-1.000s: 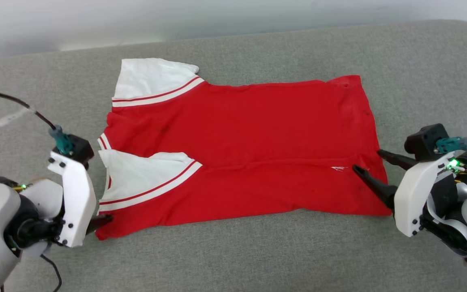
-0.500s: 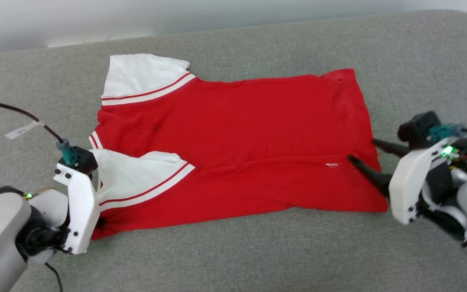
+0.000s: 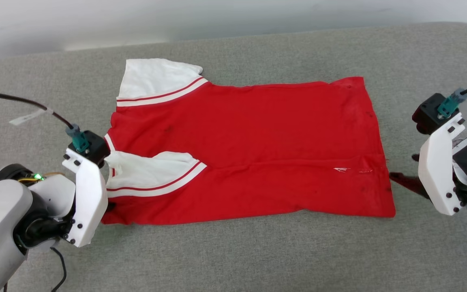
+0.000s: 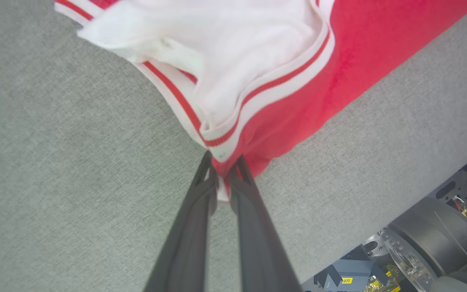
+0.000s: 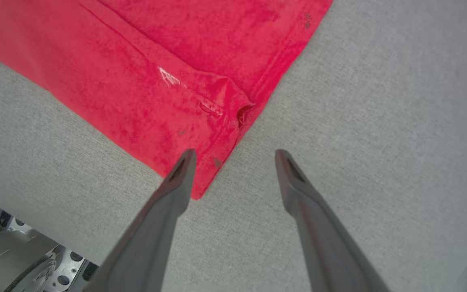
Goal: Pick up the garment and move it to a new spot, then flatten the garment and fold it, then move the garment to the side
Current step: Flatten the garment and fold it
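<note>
The garment (image 3: pixel 249 150), a red T-shirt with white sleeves and striped trim, lies flat on the grey cushion (image 3: pixel 233 255), collar end to the left. Its near edge is folded over, so one white sleeve (image 3: pixel 152 170) rests on the red body. My left gripper (image 4: pixel 223 162) is shut on the garment's (image 4: pixel 298 81) near left corner, with fabric pinched between the fingers; in the head view the white wrist bracket hides those fingers. My right gripper (image 5: pixel 235 153) stands open just off the hem's near right corner (image 5: pixel 201 182), holding nothing, and one dark finger (image 3: pixel 405 181) lies beside the hem.
The grey cushion (image 5: pixel 379 101) stretches on all sides of the shirt, ending at a pale wall (image 3: pixel 217 20) behind. A black cable (image 3: pixel 22 101) loops from my left wrist. Parts of the robot's base (image 4: pixel 432 247) sit beyond the cushion's near edge.
My left gripper has closed on the garment's near left corner. My right gripper has drawn back to the right, off the hem, still open. The head camera has shifted a little.
</note>
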